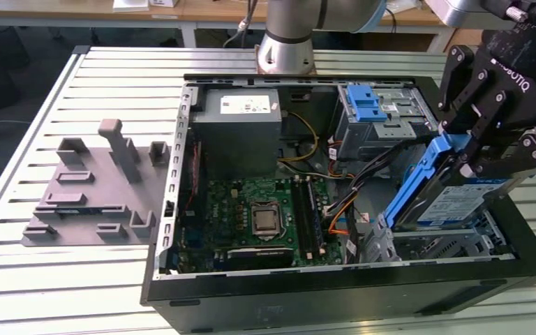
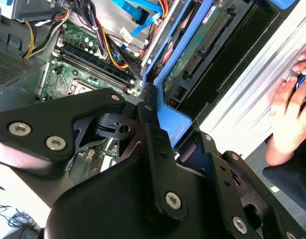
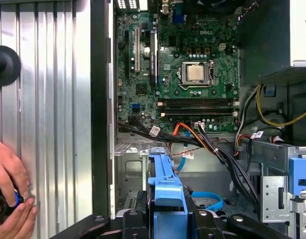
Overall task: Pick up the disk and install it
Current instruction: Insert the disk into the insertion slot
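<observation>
Gripping disk (image 1: 449, 202) by upper end, pincer (image 1: 473, 157) clamped; long axis steeply tilted, lower end inside computer case (image 1: 343, 300).

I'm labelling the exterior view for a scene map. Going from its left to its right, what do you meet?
grey fixture plate → grey power supply box → silver drive cage with a blue latch → the disk, tilted and clamped in the gripper.
</observation>
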